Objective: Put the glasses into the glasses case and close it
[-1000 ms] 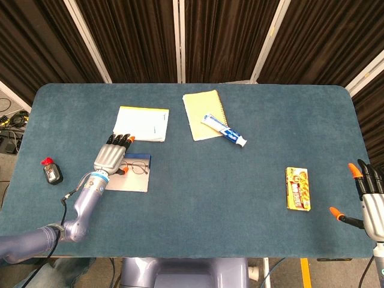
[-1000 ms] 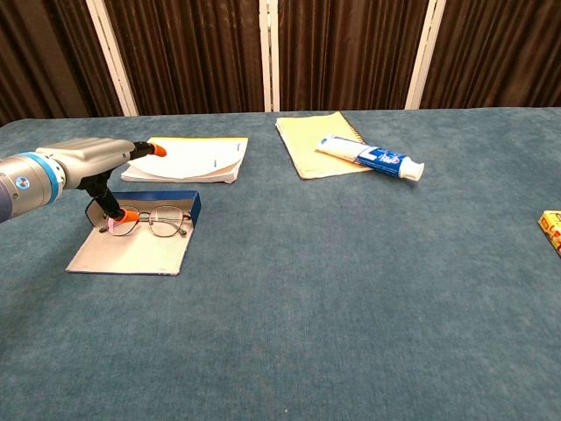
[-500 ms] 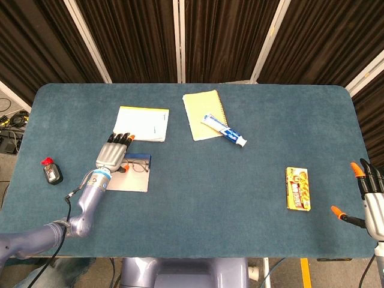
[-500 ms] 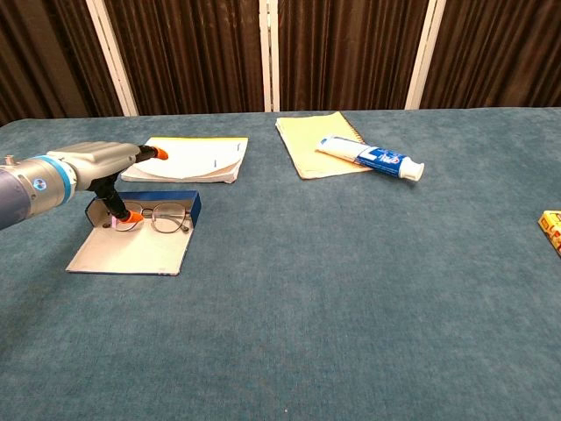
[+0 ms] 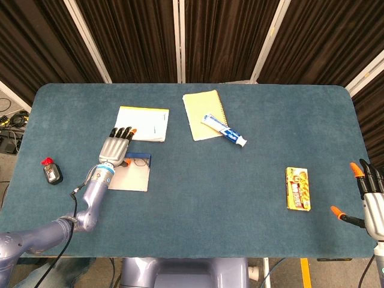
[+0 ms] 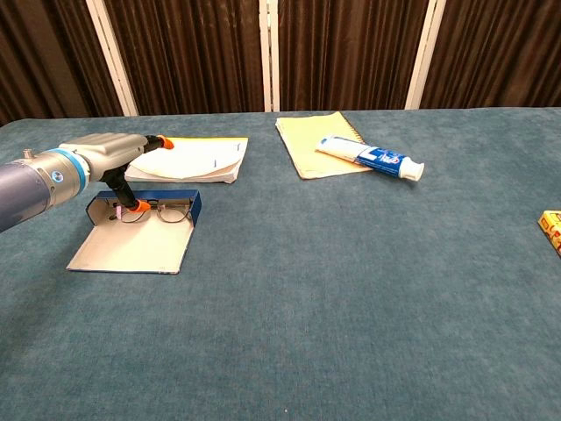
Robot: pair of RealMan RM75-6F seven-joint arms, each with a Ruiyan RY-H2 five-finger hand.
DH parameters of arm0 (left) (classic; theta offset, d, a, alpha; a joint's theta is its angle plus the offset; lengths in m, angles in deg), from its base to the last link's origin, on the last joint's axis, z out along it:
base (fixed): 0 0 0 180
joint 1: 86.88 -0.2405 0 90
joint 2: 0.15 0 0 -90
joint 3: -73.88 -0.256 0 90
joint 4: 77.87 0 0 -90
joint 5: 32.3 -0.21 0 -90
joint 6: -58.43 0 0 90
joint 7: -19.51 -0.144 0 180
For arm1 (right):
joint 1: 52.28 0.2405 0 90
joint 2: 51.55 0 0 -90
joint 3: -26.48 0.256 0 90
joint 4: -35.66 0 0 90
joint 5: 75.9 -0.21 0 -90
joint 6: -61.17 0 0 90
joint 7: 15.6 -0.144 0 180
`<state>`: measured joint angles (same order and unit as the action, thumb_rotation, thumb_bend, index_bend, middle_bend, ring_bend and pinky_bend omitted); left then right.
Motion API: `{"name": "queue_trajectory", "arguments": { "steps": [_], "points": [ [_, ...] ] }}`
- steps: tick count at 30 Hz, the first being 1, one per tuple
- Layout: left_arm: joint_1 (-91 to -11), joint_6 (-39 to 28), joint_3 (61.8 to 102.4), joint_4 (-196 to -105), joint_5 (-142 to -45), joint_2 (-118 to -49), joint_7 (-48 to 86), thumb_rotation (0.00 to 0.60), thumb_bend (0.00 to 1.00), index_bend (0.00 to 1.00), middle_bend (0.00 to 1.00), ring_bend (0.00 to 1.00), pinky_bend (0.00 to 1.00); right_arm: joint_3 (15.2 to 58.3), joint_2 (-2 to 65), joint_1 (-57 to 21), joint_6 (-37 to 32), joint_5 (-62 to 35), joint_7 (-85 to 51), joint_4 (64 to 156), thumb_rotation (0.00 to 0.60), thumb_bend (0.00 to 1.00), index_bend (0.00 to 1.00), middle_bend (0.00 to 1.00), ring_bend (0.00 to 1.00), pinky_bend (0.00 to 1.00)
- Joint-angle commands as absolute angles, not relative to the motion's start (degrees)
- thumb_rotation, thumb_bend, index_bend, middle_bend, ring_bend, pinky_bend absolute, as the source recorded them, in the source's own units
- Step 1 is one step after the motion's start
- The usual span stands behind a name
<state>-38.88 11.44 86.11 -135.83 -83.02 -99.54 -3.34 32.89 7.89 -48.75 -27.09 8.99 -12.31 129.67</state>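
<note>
Head view: blue table [image 5: 240,180]. Left hand [image 5: 115,147] palm-down over the far end of the open glasses case [image 5: 133,174], fingers stretched toward the white booklet [image 5: 144,123]; glasses [image 5: 139,161] barely visible at the case's blue far edge, beside the hand. Whether thumb and finger clamp the frame: cannot tell from here. Right hand [image 5: 369,201] at the table's near right corner, fingers apart, nothing in it. Yellow notepad [image 5: 203,114] with toothpaste tube [image 5: 225,131] lying across its right edge; yellow box [image 5: 297,188] right of centre; small black object with red cap [image 5: 51,172] at far left. Chest view: left hand [image 6: 118,158] low over the case [image 6: 131,246], lid lying flat toward the camera, blue tray wall at the far end. Glasses [image 6: 162,210] inside the tray against the wall, orange-tipped thumb at the left lens rim, touching or pinching it; actual grip not discernible. Booklet [image 6: 197,160] just behind the hand. Toothpaste [image 6: 368,158] on the notepad [image 6: 307,140].
</note>
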Motion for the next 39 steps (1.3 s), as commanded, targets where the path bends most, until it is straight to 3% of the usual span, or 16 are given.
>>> {"name": "queue_trajectory", "arguments": {
  "steps": [1, 12, 21, 24, 27, 29, 39],
  "points": [
    [-39.38, 11.41, 86.08, -136.64, -83.95, -98.97, -2.14, 0.600, 0.30, 0.00, 0.00, 0.00, 0.00, 32.86, 7.93, -48.70, -27.01, 9.03, -12.20, 129.63, 0.600, 0.00, 0.00, 0.00, 0.00, 0.00],
    [-44.56, 6.48, 82.47, -147.27, -91.03, -92.30, 1.67, 0.600, 0.30, 0.00, 0.00, 0.00, 0.00, 32.66, 7.84, -48.81, -27.27, 9.54, -12.42, 129.92, 0.600, 0.00, 0.00, 0.00, 0.00, 0.00],
    [-50.07, 0.50, 76.24, -155.51, -100.10, -89.36, 3.76, 0.600, 0.30, 0.00, 0.00, 0.00, 0.00, 32.34, 7.59, -48.94, -27.56, 10.32, -12.91, 130.14, 0.600, 0.00, 0.00, 0.00, 0.00, 0.00],
    [-50.49, 0.26, 75.98, -155.36, -100.67, -89.76, 3.48, 0.600, 0.28, 0.00, 0.00, 0.00, 0.00, 32.28, 7.56, -48.94, -27.58, 10.51, -13.03, 130.14, 0.600, 0.00, 0.00, 0.00, 0.00, 0.00],
    [-50.58, 0.86, 76.35, -154.25, -100.34, -90.80, 3.48, 0.600, 0.15, 0.00, 0.00, 0.00, 0.00, 32.29, 7.51, -48.96, -27.66, 10.55, -13.16, 130.16, 0.600, 0.00, 0.00, 0.00, 0.00, 0.00],
    [-50.55, 1.06, 76.66, -153.68, -100.24, -91.22, 3.46, 0.600, 0.12, 0.00, 0.00, 0.00, 0.00, 32.34, 7.50, -48.97, -27.68, 10.48, -13.20, 130.11, 0.600, 0.00, 0.00, 0.00, 0.00, 0.00],
    [-51.05, 1.88, 76.89, -152.18, -100.54, -92.49, 3.58, 0.600, 0.13, 0.00, 0.00, 0.00, 0.00, 32.42, 7.65, -48.83, -27.34, 10.13, -13.14, 129.87, 0.600, 0.00, 0.00, 0.00, 0.00, 0.00]
  ]
}}
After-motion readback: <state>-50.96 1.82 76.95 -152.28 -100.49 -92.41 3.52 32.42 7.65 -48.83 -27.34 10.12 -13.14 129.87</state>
